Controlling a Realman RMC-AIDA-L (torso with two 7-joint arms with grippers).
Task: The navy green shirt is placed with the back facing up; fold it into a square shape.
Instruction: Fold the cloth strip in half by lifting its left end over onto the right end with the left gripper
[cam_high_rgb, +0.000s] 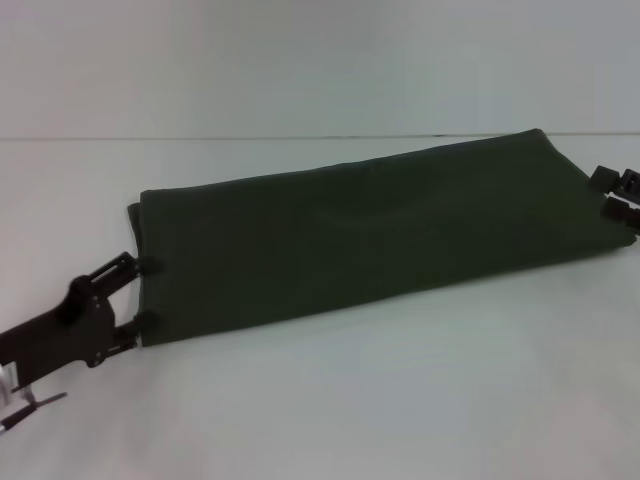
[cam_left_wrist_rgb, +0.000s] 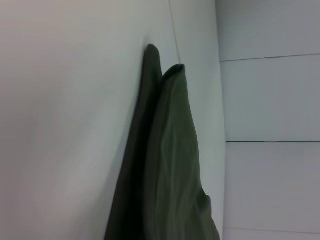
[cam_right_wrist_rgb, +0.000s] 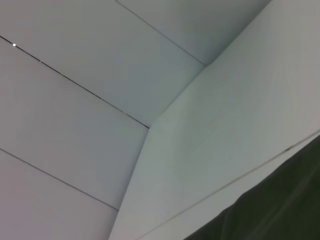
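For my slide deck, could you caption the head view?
Left gripper and right gripper at opposite ends of the long-folded navy green shirt.

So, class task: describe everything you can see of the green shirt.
The navy green shirt is a plain dark olive, soft cloth folded into a long band, lying flat and slanting across the white table. The left gripper meets its near-left end with fingers spread; the right gripper is at its far-right end.

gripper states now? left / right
Left gripper: open, fingers spread at the left end of the navy green shirt.
Right gripper: at the shirt's right end; open.
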